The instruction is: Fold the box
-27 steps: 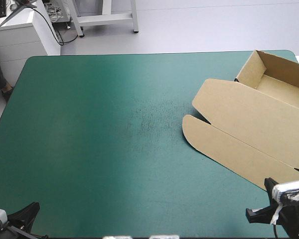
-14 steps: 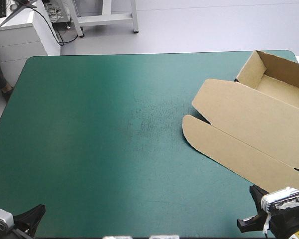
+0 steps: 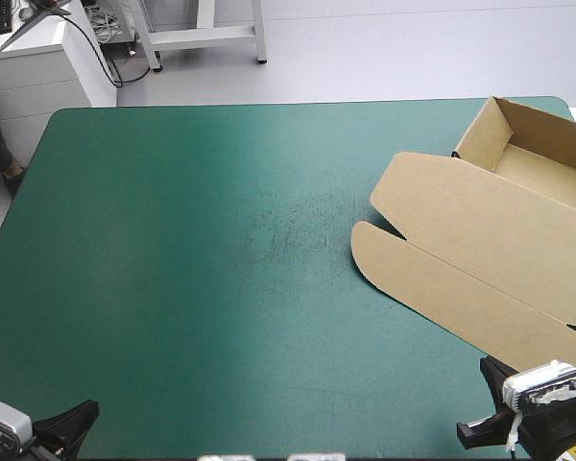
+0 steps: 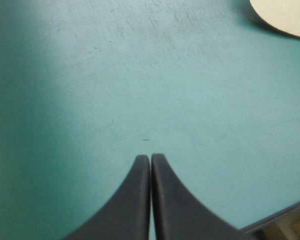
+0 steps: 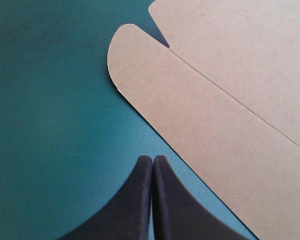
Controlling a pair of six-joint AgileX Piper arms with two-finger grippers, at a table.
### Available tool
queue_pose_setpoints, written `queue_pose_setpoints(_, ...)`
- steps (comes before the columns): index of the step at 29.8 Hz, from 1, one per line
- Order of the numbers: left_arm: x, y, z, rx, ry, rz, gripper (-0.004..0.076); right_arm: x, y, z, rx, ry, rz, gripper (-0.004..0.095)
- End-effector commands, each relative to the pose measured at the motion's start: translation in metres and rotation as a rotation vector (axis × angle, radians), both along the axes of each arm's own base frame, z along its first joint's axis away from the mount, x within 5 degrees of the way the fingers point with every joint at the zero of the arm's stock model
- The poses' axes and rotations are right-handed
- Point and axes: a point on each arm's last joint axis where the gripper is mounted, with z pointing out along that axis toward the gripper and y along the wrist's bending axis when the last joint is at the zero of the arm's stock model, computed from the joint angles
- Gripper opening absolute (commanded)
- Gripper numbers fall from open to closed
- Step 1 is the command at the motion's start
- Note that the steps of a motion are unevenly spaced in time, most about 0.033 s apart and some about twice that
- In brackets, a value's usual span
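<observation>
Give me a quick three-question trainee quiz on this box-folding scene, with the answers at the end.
1. True or false: the right gripper is holding the box.
2. Pick one: the box's lid A) lies flat on the teal-green cover; B) stands upright; C) hangs over the table's near edge.
3. Fill in: the left gripper has its jaws ____.
Key: 1 false; 2 A; 3 shut.

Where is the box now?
High view: the box lies at the table's right side, open tray toward the far right corner, flat lid ahead of the right gripper.
</observation>
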Motion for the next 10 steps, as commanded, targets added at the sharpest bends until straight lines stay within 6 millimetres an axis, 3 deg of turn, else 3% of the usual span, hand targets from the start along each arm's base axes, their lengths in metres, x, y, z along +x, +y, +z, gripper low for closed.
queue_pose_setpoints(1,-0.0016,-0.0021,0.0102,-0.053,-0.057,-0.025,-0.0008,0.0027,-0.0002,0.0124,0.017,-0.077,-0.007,-0.0017)
queue_pose_setpoints(10,-0.0014,-0.0017,0.0101,-0.048,-0.059,-0.021,-0.0008,0.0027,-0.0002,0.0124,0.017,-0.077,-0.007,-0.0018)
